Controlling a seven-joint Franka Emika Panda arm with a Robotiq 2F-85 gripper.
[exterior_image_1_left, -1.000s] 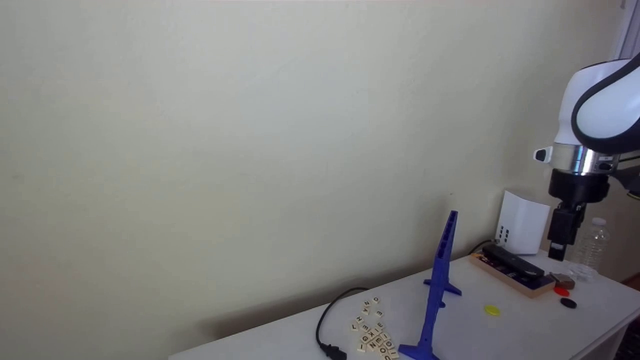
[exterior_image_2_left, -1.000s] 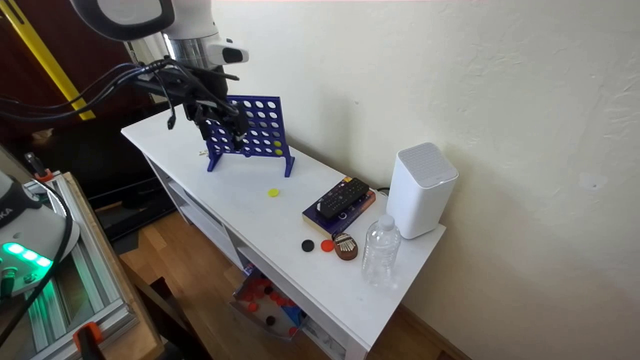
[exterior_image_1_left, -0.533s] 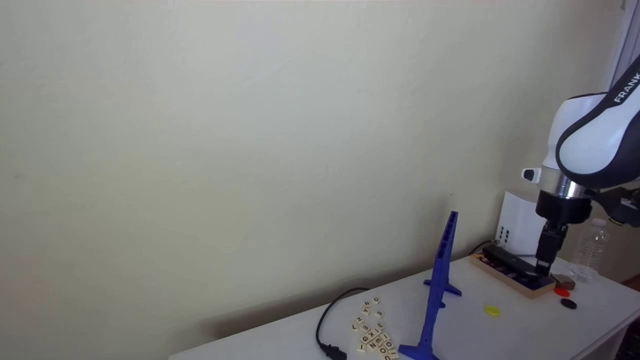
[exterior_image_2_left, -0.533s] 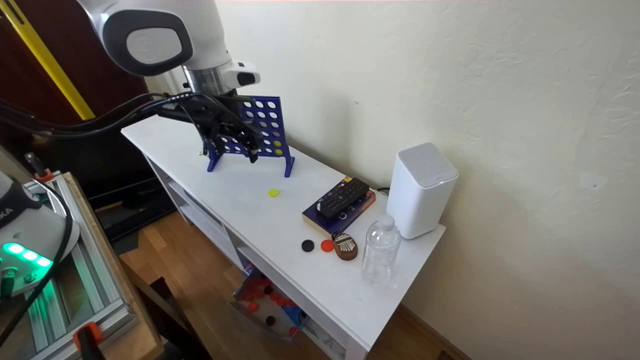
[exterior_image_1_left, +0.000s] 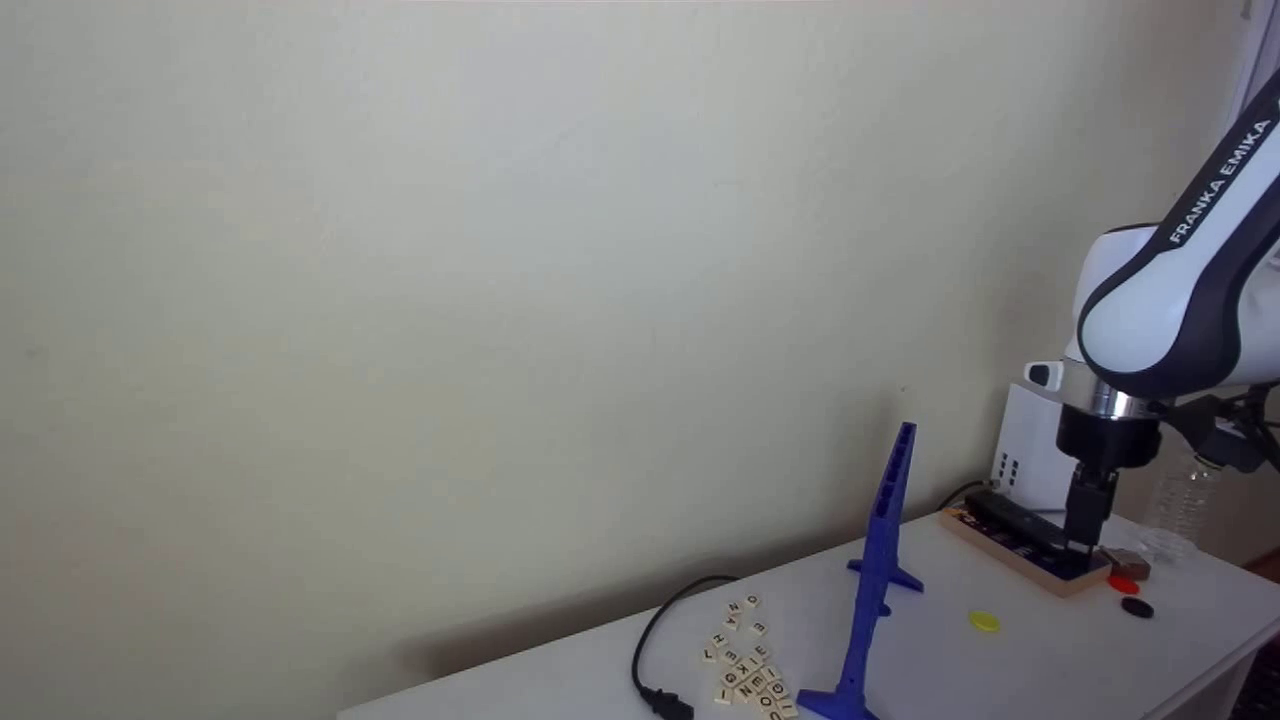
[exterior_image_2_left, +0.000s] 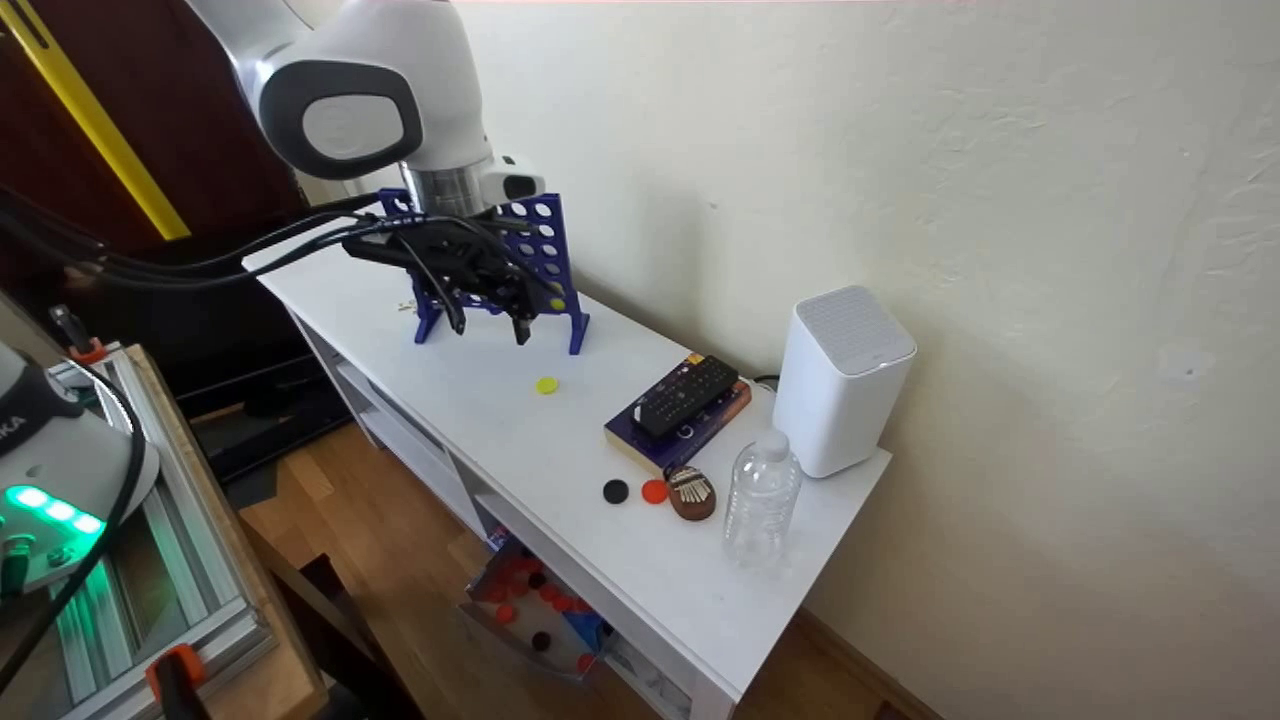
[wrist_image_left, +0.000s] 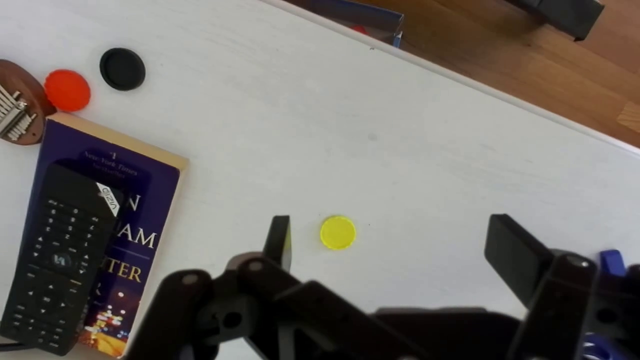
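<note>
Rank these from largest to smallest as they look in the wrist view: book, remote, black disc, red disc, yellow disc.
1. Book, even partly covered
2. Remote
3. Black disc and red disc: too alike to rank
4. Yellow disc, a little smaller than those two

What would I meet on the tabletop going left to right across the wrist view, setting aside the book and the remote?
Wooden thumb piano → red disc → black disc → yellow disc → blue game rack, only partly visible.
</note>
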